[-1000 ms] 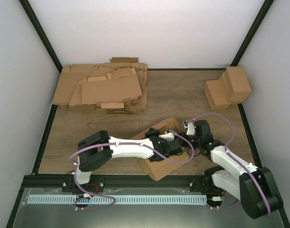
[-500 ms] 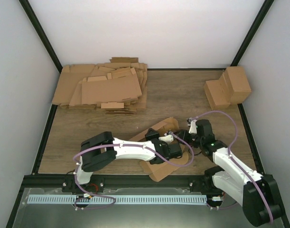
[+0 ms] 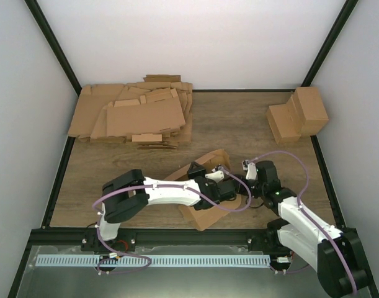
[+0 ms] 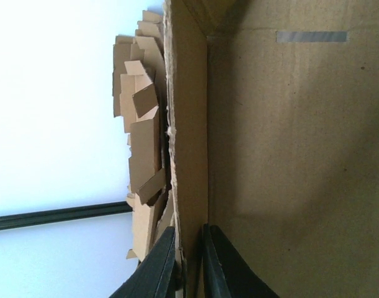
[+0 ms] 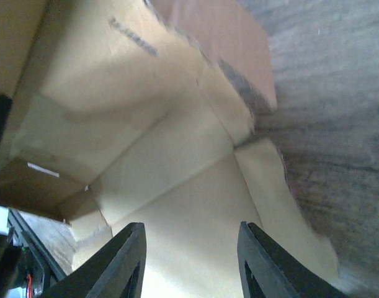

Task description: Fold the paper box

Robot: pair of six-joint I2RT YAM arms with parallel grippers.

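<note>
The paper box (image 3: 200, 217) lies partly folded near the table's front middle, with one wall raised. My left gripper (image 3: 225, 186) reaches into it and is shut on the upright side wall; in the left wrist view the fingers (image 4: 188, 267) pinch that wall (image 4: 189, 136) from both sides, with the box floor (image 4: 294, 155) to the right. My right gripper (image 3: 246, 181) is at the box's right side. In the right wrist view it is open (image 5: 189, 261) and empty, its fingers (image 5: 130, 261) spread over a pale flat panel (image 5: 195, 230) of the box.
A thick heap of flat cardboard sheets (image 3: 136, 115) lies at the back left and also shows in the left wrist view (image 4: 142, 143). Two folded brown cuboids (image 3: 298, 115) stand at the back right. Black frame rails edge the table. Wood tabletop (image 5: 338, 93) lies beside the box.
The box has shifted a little to the left and away with my left gripper still holding its wall. My right gripper has moved slightly nearer and has opened.
</note>
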